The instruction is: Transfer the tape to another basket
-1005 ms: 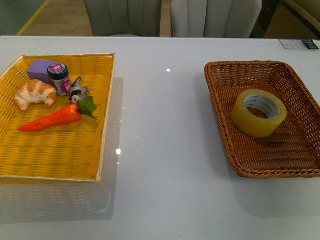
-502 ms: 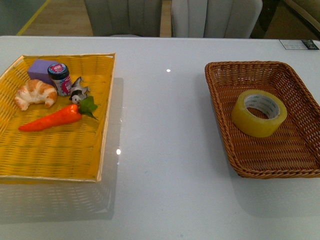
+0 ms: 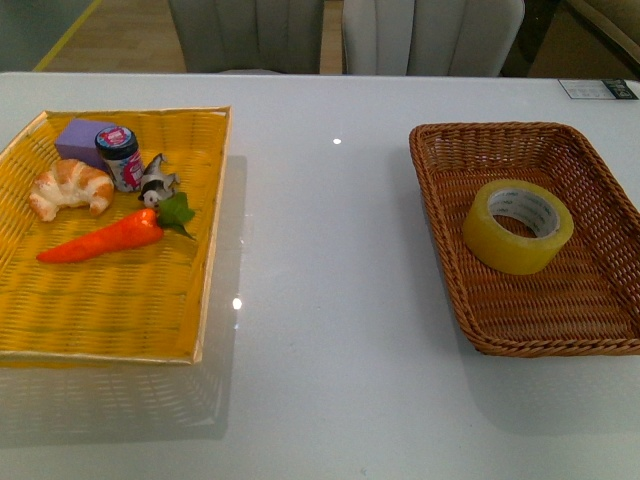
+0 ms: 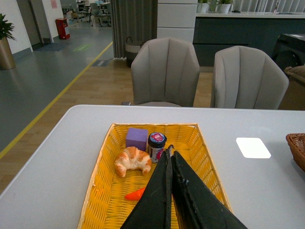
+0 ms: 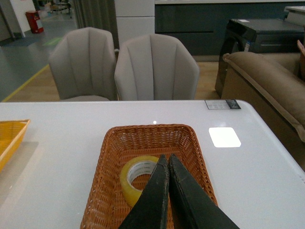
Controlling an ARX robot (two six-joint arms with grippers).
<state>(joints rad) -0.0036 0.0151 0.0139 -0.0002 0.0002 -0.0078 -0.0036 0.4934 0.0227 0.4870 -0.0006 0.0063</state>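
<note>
The yellowish tape roll (image 3: 517,226) with a white core lies flat in the brown wicker basket (image 3: 440,190) on the right of the white table. It also shows in the right wrist view (image 5: 135,177), inside that basket (image 5: 107,181), partly hidden behind my right gripper (image 5: 165,157), which is shut and empty above it. My left gripper (image 4: 169,151) is shut and empty above the yellow tray basket (image 4: 102,191). Neither gripper shows in the front view.
The yellow flat tray (image 3: 120,310) on the left holds a croissant (image 3: 70,188), a purple block (image 3: 80,138), a small jar (image 3: 120,156), a small toy animal and a toy carrot (image 3: 105,237). Two grey chairs (image 3: 300,35) stand behind the table.
</note>
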